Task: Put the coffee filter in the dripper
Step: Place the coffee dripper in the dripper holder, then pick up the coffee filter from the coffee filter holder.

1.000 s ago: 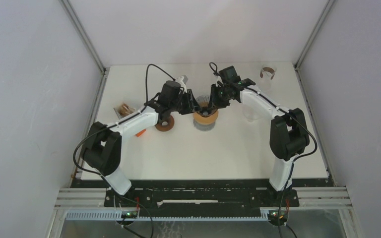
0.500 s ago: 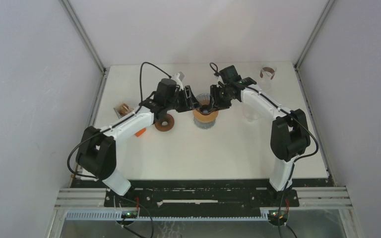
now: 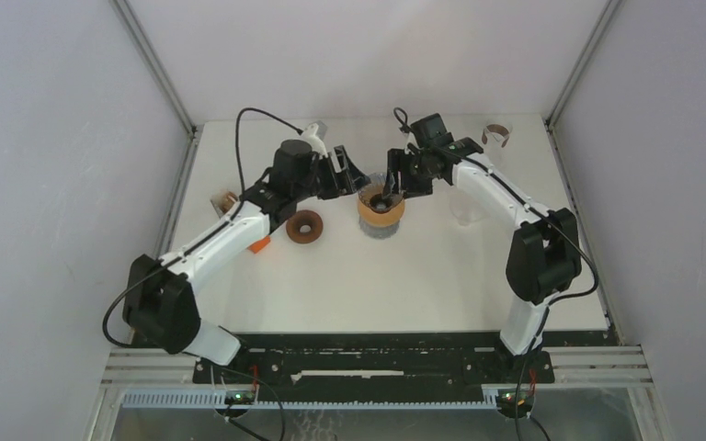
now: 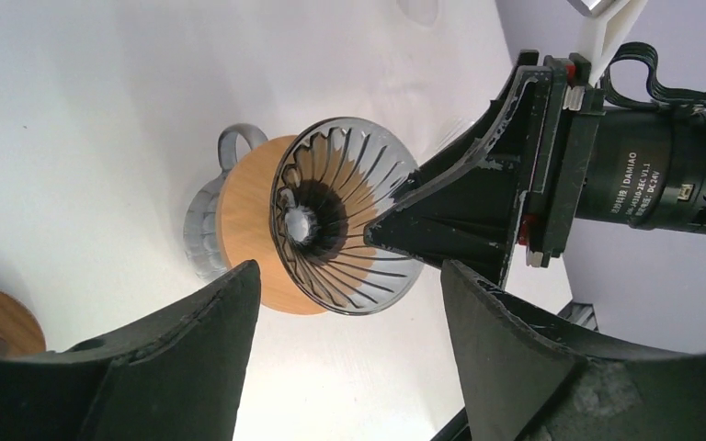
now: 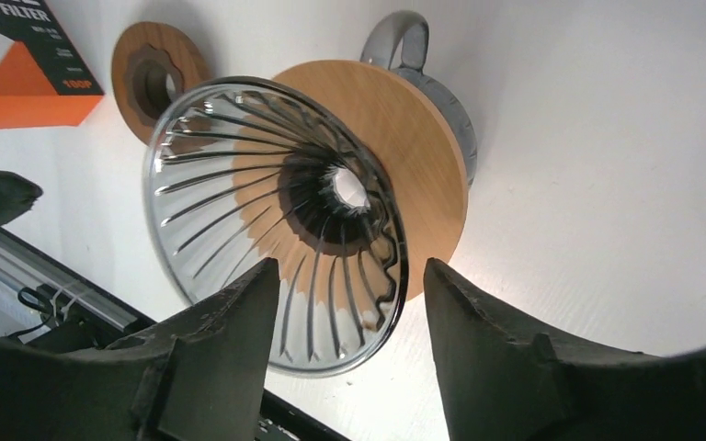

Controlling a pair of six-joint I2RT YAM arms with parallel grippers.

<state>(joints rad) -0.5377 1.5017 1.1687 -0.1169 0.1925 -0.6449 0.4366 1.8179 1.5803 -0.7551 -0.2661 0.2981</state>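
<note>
The dripper [image 3: 380, 204], a clear ribbed glass cone with a wooden collar, sits on a glass server mid-table. Its ribs show bare in the left wrist view [image 4: 331, 216] and the right wrist view [image 5: 267, 202]. No coffee filter shows in any view; only an orange filter box [image 5: 18, 69] lies beyond the dripper. My left gripper [image 3: 347, 171] hangs open just left of the cone's rim, with nothing between its fingers [image 4: 347, 271]. My right gripper [image 3: 403, 180] stands open at the rim's right side, also empty [image 5: 351, 268].
A wooden ring [image 3: 305, 226] lies left of the dripper, with the orange box [image 3: 259, 245] nearer the left arm. A clear cup [image 3: 464, 211] stands right of the dripper, another glass [image 3: 495, 136] at the back right.
Both grippers have opened wider. The left gripper has risen beside the dripper; the right gripper has lifted slightly off the rim.
</note>
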